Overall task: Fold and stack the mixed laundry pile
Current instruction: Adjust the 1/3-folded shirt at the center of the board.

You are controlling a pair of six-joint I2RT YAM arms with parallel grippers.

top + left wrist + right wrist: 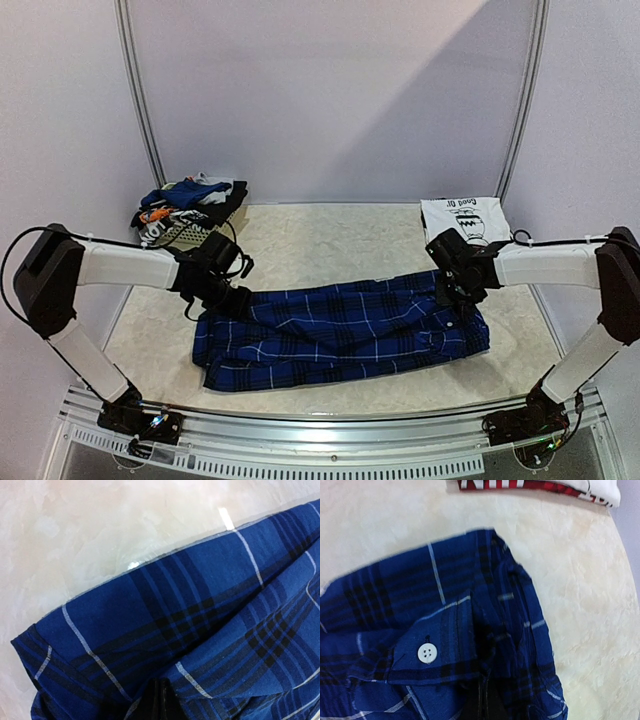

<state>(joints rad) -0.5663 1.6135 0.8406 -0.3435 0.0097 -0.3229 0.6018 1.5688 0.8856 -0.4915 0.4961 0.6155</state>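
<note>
A: Starting big: seeing the bench as pale, smooth, likely slick. Worth worrying about?

B: Yes. Carries the plaid shirt spread across its middle, long side left to right, near hem rumpled. Could let the whole cloth skate instead of folding if dragged low.

A: And the shirt itself?

B: Hangs pinched at both ends. Might sag in the middle on a lift and fold crooked, or double over on that rumpled near edge.

A: Then the rest of the laundry pile?

B: Sits heaped on the basket at the far left corner, just behind the left arm. Could get clipped by an elbow swinging back, and spill.

A: Far right?

B: Shows a folded white tee, near the right wrist, apart from the plaid. Probably marks the stack spot. Could get nudged askew by a careless pass.

A: Down to the claws.

B: Left claw: pressed together on the shirt's left edge, with only a thin bite of cloth. Right claw: likewise clamped on the right end, by the button placket. Could slip off either end with uneven pulling, or stretch the cloth taut and yank one corner free.

A: Smallest thing?

B: That white button, just beside the right claw's bite. Might snag or pop under strain.
</note>
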